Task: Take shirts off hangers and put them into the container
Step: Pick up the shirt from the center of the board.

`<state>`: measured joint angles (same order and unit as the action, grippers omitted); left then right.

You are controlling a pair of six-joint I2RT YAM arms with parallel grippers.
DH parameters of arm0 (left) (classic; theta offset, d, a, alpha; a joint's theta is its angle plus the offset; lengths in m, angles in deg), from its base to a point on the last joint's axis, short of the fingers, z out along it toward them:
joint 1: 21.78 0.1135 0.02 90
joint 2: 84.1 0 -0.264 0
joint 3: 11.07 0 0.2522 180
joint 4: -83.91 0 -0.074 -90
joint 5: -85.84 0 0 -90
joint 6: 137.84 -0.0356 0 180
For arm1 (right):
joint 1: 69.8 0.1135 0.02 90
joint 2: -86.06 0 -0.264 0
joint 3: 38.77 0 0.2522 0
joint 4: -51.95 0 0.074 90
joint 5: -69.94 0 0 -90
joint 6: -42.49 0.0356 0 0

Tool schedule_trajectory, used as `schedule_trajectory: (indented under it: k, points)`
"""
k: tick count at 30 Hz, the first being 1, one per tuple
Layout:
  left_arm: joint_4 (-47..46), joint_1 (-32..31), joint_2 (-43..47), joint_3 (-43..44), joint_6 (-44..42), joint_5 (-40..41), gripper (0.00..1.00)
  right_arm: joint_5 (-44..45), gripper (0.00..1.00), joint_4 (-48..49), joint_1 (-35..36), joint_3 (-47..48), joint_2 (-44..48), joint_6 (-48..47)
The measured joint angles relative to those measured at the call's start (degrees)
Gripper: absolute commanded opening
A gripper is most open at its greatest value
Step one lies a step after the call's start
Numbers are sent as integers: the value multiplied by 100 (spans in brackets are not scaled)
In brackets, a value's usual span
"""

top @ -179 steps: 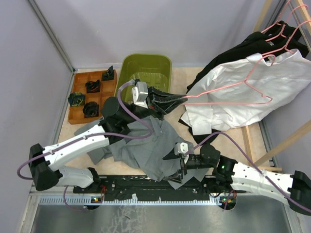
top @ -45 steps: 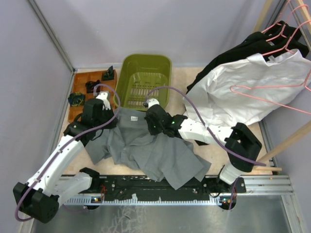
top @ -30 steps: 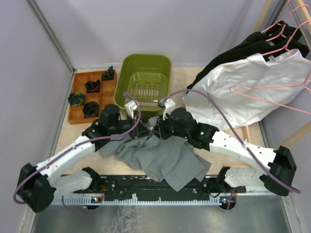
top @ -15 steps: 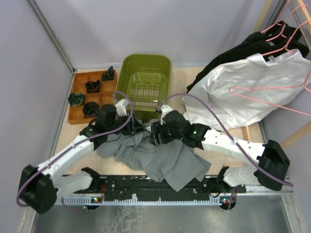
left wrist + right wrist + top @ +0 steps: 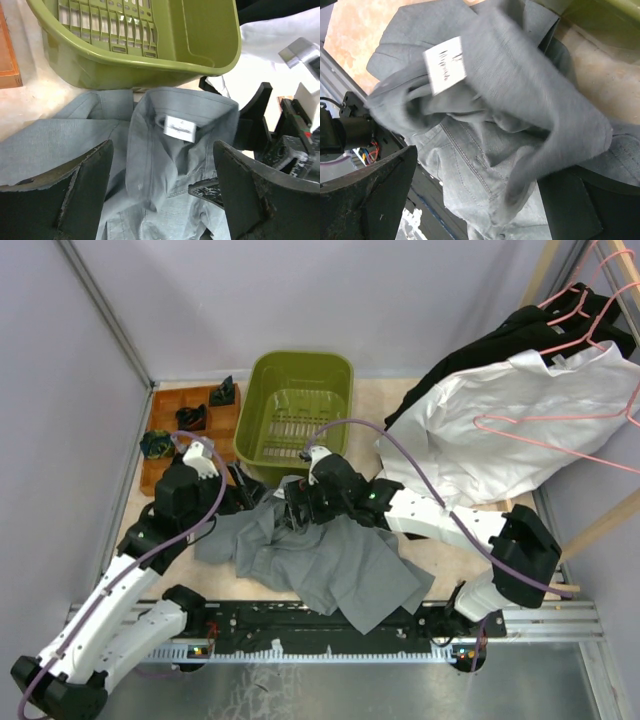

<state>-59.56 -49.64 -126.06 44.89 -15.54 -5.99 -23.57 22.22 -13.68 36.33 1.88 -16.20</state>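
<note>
I am seeing one grey shirt (image 5: pixel 320 560), crumpled, collar label (image 5: pixel 179 127) facing up, lying under left gripper (image 5: pixel 164 147) and right gripper (image 5: pixel 490 165). Both are spread wide, clamping nothing. One green container (image 5: pixel 150 65) is sitting just beyond them.

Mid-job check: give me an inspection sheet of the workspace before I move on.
Surface: light wood table, partly covered by cloth.
Job's things: grey shirt crumpled on the table beside the green tub, which holds no shirt; white shirt and black shirt at the rack with pink hangers.
Clutter: brown tray of small dark items, left of the tub.
Grippers: left gripper and right gripper both open at the grey collar.
Cables: purple cable arches by the tub's corner.
Surroundings: grey walls; wooden rack poles at right.
</note>
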Motion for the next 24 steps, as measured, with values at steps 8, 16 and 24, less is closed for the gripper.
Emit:
schedule_trajectory:
  k: [8,16,24]
  points:
    - [-63,15,-437,-177,129,-457,77,-85,99,192,0,-2,-85,282]
    - [520,15,538,35,269,850,80,234,99,-372,133,988,-981,376]
    - [942,26,1373,321,328,1818,80,1123,99,-1475,629,2892,-2817,267]
